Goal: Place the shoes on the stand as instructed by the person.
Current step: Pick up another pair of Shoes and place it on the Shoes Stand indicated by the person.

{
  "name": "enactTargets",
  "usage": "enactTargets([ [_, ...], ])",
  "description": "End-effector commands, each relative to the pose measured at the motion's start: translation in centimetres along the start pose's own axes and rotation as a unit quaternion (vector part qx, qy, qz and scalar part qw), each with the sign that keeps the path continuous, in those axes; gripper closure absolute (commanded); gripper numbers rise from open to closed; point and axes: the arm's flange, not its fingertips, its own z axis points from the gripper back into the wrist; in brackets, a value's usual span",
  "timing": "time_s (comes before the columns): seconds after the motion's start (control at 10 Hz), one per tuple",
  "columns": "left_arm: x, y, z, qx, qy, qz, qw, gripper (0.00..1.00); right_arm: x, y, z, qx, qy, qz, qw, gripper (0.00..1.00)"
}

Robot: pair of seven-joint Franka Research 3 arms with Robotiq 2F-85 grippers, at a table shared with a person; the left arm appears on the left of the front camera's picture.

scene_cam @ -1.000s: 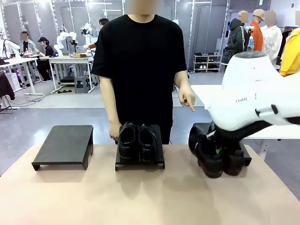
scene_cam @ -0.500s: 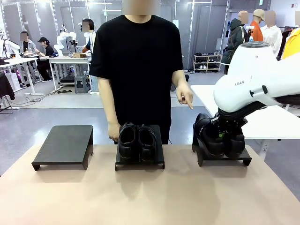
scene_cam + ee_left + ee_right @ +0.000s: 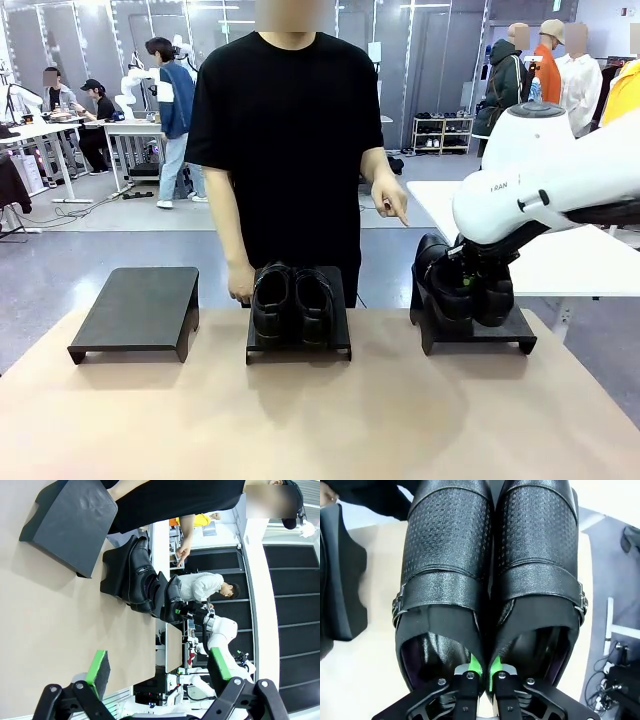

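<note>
Behind the brown table (image 3: 300, 420) is a busy workshop with desks and far-off people. At the table, the right pincer (image 3: 481, 672) is squeezed tight on the inner walls of two black shoes (image 3: 490, 570), one green pad inside each shoe. This pair (image 3: 462, 290) sits on the right stand (image 3: 478, 332), with the white arm leaning over it.

These shoes look stiff and shiny, so they could slip. They look a bit heavy too. Pinching the two inner sides together, near the heels, seems a good way to carry both at once.

Next to it, another pair (image 3: 291, 302) rests on the middle stand (image 3: 298, 345). Further over, the left stand (image 3: 138, 310) has nothing on it. The person (image 3: 290, 150) stands at the far side, one hand (image 3: 390, 205) pointing down toward the right.

The left pincer (image 3: 157, 670) hangs wide, holding nothing, well apart from the stands.

A second ago the held pair hung tilted in front of the right stand. Now it is down on it.
</note>
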Motion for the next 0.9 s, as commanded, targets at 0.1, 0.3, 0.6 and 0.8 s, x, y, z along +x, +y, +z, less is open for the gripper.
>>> enactTargets([
  [0.1, 0.1, 0.1, 0.0, -0.005, 0.005, -0.006, 1.0, 0.0, 1.3, -0.3, -1.6, -0.024, -0.033, 0.001, 0.999, 0.93],
  [0.3, 0.1, 0.1, 0.0, -0.005, 0.005, -0.006, 1.0, 0.0, 1.1, -0.8, -3.0, -0.023, -0.046, 0.004, 0.999, 0.93],
  [0.6, 0.1, 0.1, 0.0, -0.005, 0.005, -0.006, 1.0, 0.0, 1.0, -1.3, -4.2, -0.022, -0.058, -0.005, 0.998, 0.93],
  [0.8, 0.1, 0.1, 0.0, -0.005, 0.005, -0.006, 1.0, 0.0, 0.8, -0.9, -4.7, -0.021, -0.062, -0.006, 0.998, 0.93],
])
